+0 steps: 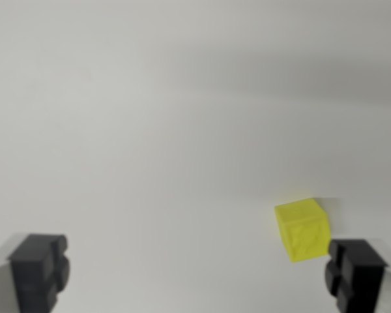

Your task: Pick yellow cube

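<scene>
**Cube off-centre, close to 1 finger: knock risk**

- Gripper (199, 274): fingers spread wide, nothing between them. 2 dark fingertips (40, 268) show at the bottom of the wrist view, 1 at each lower corner.
- Yellow cube (304, 229): sits on the plain white table (182, 130), turned slightly so an edge faces the camera. It lies far toward the wrist view's right, just beside the right-hand fingertip, possibly touching it; blur prevents a firm call. No table edges or corners in view, so its place on the table cannot be given.
- No other objects visible.

Risks, as judged:
1. Cube is not centred between the fingers. Descending straight from here would likely put the right-hand finger on top of the cube or against its side, shoving or tipping it.
2. Closing now would catch air, or clip 1 corner and spin the cube away.
3. The cube's rotation means the pads may meet edges, not flat faces; a slipping grasp could follow.

Needs a sideways shift toward the cube first, and probably a wrist turn.
</scene>
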Tool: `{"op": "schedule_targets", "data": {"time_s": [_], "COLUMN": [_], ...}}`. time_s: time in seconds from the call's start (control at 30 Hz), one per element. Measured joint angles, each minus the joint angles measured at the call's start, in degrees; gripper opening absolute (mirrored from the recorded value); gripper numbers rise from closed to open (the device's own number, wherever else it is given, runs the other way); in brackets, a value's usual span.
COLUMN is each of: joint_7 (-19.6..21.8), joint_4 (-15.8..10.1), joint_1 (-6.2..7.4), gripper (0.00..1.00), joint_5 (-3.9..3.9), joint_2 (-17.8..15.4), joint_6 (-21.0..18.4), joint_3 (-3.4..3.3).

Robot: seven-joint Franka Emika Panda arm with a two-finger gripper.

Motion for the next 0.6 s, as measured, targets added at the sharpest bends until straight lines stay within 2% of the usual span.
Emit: {"op": "schedule_targets", "data": {"time_s": [0.2,0.6], "joint_7": [-0.4,-4.0], "joint_4": [-0.3,-5.9], "joint_1": [-0.09,-1.67], "gripper": [1.0,1.0], "joint_5": [0.0,0.05], "joint_2": [-0.1,-1.2], "joint_6": [0.1,4.6], "joint_3": [0.0,-0.02]}}
